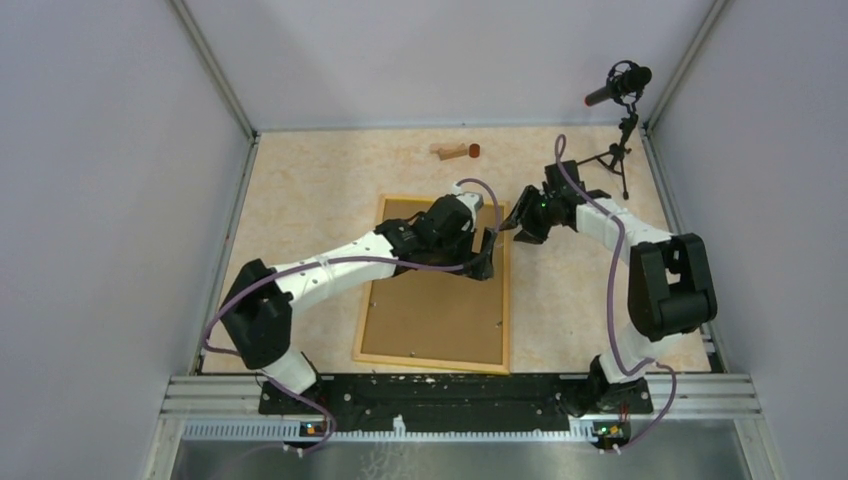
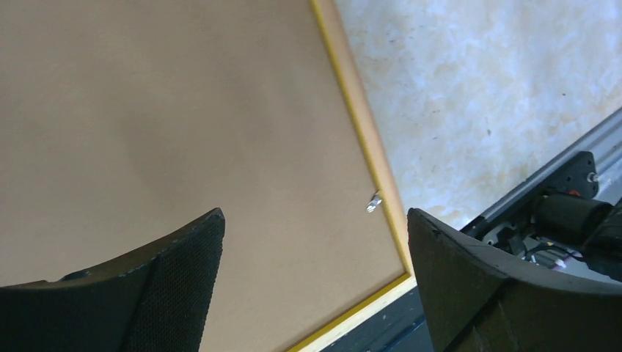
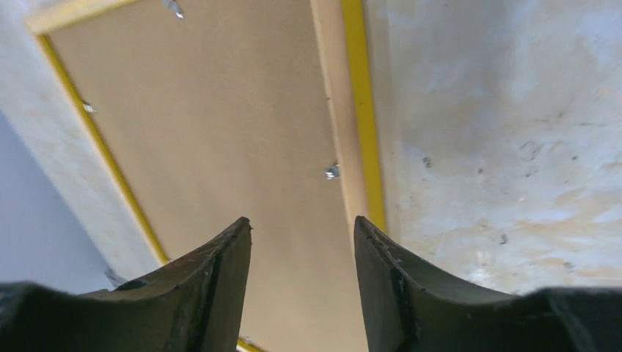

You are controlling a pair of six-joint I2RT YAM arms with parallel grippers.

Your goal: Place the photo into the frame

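Now, the frame (image 1: 430, 362) lies flat on the table (image 1: 300, 200), back side up. The brown board (image 1: 435, 310) sits inside its yellow rim and fills it edge to edge.

And the photo? No sign of it in any view. It may well be under that board, face down against the front, but the pictures cannot confirm that.

Both arms reach in to the frame's right-hand rail, towards its far end. The left gripper (image 1: 487, 255) hovers over the board just inside that rail, jaws spread wide with nothing between them. Its wrist view looks down past the fingers at bare board, the rim and a small metal tab (image 2: 374, 202) at the board's edge.

The right gripper (image 1: 515, 222) hangs by the same rail, jaws parted with a clear gap, and it is empty too. Its camera is lined up along the rail, with a tab straight ahead.

That placement makes sense. The tabs look like what pins the board down, and they sit along the rim, so this is where fingers need to be to press or turn them. By the look of it the loading is done and the job is at the fastening stage. Both grippers are free, nothing carried.
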